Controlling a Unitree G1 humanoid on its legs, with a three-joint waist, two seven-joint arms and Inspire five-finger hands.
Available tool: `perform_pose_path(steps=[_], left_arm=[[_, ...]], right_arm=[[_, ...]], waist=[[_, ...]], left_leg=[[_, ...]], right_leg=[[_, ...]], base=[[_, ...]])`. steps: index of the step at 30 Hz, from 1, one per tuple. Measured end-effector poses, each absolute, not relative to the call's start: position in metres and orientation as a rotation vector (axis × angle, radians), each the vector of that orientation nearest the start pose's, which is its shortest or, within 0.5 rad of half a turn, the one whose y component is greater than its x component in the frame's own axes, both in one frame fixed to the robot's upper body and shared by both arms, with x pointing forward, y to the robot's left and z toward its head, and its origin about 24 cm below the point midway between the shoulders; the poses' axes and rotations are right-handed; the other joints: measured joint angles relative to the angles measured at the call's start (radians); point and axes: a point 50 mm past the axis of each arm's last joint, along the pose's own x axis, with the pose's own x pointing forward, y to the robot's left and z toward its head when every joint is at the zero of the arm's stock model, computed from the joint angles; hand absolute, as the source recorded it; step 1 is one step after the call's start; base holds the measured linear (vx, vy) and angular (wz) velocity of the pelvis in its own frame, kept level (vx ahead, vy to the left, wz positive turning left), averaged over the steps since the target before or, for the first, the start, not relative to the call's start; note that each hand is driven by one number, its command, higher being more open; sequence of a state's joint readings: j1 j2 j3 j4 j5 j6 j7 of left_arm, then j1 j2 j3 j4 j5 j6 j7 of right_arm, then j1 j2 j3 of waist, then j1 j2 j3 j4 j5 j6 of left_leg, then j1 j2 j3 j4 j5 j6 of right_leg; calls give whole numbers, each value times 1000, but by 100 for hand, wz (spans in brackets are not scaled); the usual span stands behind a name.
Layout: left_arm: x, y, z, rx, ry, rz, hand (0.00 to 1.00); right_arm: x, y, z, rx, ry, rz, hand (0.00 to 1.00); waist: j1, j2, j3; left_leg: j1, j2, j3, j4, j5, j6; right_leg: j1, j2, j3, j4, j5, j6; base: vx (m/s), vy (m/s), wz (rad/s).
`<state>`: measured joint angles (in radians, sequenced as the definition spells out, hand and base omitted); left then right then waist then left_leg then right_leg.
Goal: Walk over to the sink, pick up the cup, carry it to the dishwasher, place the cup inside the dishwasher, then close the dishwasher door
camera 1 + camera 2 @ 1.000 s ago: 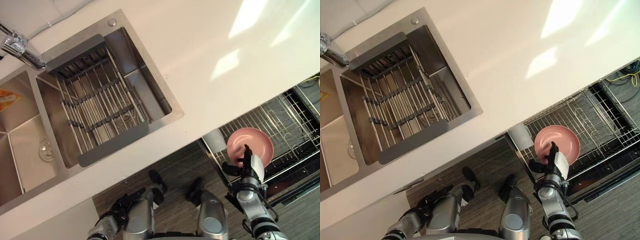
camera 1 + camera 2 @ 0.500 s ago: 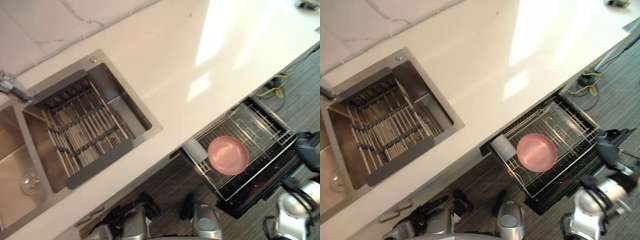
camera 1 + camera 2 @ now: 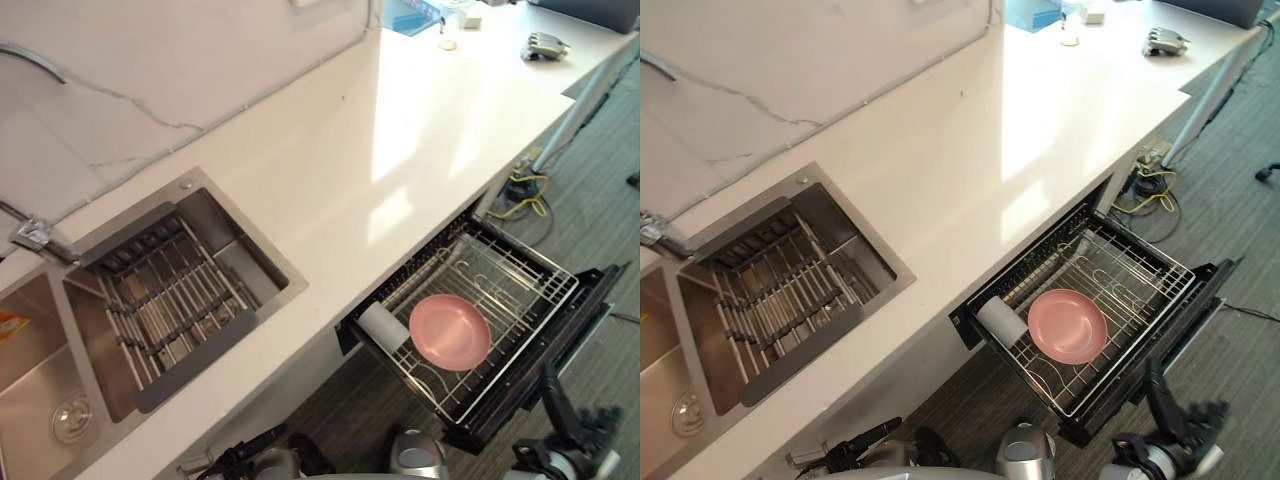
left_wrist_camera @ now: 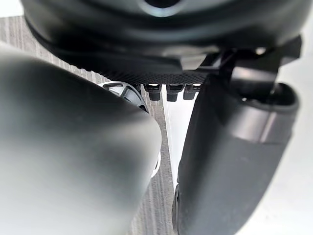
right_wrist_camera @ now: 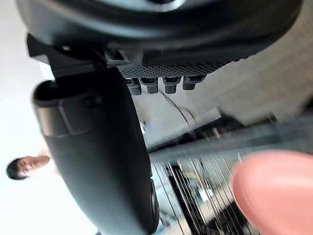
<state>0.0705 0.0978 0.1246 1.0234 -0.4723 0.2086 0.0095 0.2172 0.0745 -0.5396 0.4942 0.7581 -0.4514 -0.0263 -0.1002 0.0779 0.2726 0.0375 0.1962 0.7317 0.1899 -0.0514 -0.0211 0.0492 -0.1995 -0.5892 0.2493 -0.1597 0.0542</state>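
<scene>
Off the pink plate my right hand has risen, fingers straight and empty. My left hand hangs idle, open and empty. Past the sink and the white counter, the cup lies in the pulled-out rack, just beside the plate. Lifting the door before the rack slides in would likely jam it. Grey plank floor, with loose cables.

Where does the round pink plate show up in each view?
Left eye view: round pink plate low, right of centre, lying in the wire dishwasher rack.
Right eye view: low, right of centre, in the same rack.
Right wrist view: a pink blur over the rack wires, probably the plate.
Shared landmark: the rack.
</scene>
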Motion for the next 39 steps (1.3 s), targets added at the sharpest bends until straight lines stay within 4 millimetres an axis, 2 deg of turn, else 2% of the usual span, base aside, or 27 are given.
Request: perform_pose_path(steps=[2,5,10,12,17,19,21,23,24,26,28,29,34,39], left_arm=[[89,196,-164,-448,1217,404,100],[89,198,-164,-448,1209,401,100],[90,200,-163,-443,1200,400,100],[91,201,-162,-446,1187,393,100],[94,201,-161,-457,1156,372,100],[95,199,-161,-464,1147,363,100],[94,197,-162,-470,1146,356,100],[79,198,-165,-440,1185,349,100],[70,196,-167,-454,1205,362,100],[70,194,-167,-484,1176,370,100],[71,194,-167,-495,1161,362,100],[72,192,-167,-502,1153,355,100],[72,190,-167,-508,1143,350,100],[72,191,-167,-506,1125,353,100]], right_arm=[[102,-276,-84,703,67,-1014,100],[105,-266,-98,709,178,-924,100],[104,-270,-103,698,225,-871,100],[109,-274,-103,688,241,-847,100],[142,-275,-97,736,242,-761,100],[160,-281,-90,736,242,-716,100],[173,-289,-82,750,223,-698,100],[194,-292,-72,767,203,-653,100],[203,-290,-68,773,199,-625,100],[218,-287,-60,779,189,-579,100],[243,-273,-49,786,180,-493,100],[254,-267,-44,799,177,-458,100],[262,-254,-41,787,201,-377,100],[263,-245,-40,643,256,-276,100]], waist=[[7,-3,-3],[7,-13,-6],[25,-28,-14],[36,-31,-17],[62,-28,-18],[76,-14,-20],[104,9,-29],[115,33,-31],[115,41,-33],[123,50,-33],[136,53,-31],[143,58,-29],[143,78,-29],[140,78,-29]], left_leg=[[-2,-12,-21,-24,18,-1],[-4,-35,-52,-60,44,-1],[-4,-51,-97,-84,70,-8],[-9,-61,-113,-94,93,-28],[-30,-73,-152,-112,148,-36],[-56,-79,-175,-117,174,-33],[-79,-89,-203,-117,190,-20],[-86,-94,-232,-126,192,-21],[-90,-96,-236,-130,191,-21],[-98,-98,-261,-139,189,-17],[-109,-89,-264,-153,180,10],[-111,-87,-264,-153,180,11],[-122,-73,-259,-159,180,11],[-136,-54,-253,-161,180,11]], right_leg=[[9,-2,-24,-10,5,2],[22,-11,-64,-14,7,6],[50,-16,-113,-21,9,8],[60,-26,-143,-20,9,8],[61,-33,-190,-11,4,8],[51,-40,-215,2,1,2],[35,-52,-234,26,-9,-14],[21,-61,-239,52,-15,-20],[15,-63,-241,59,-15,-21],[6,-67,-254,78,-20,-26],[-9,-63,-251,99,-24,-32],[-12,-62,-251,104,-24,-31],[-36,-49,-239,114,-30,-40],[-61,-27,-236,113,-47,-67]], base=[[-26,-17,34],[-13,-4,31],[-38,-2,31],[-92,-2,41],[-143,-4,30],[-129,9,36],[-129,31,35],[-87,29,17],[-73,37,15],[-74,33,15],[-101,16,0],[-91,-1,2],[-48,-8,-8],[-23,-61,-8]])
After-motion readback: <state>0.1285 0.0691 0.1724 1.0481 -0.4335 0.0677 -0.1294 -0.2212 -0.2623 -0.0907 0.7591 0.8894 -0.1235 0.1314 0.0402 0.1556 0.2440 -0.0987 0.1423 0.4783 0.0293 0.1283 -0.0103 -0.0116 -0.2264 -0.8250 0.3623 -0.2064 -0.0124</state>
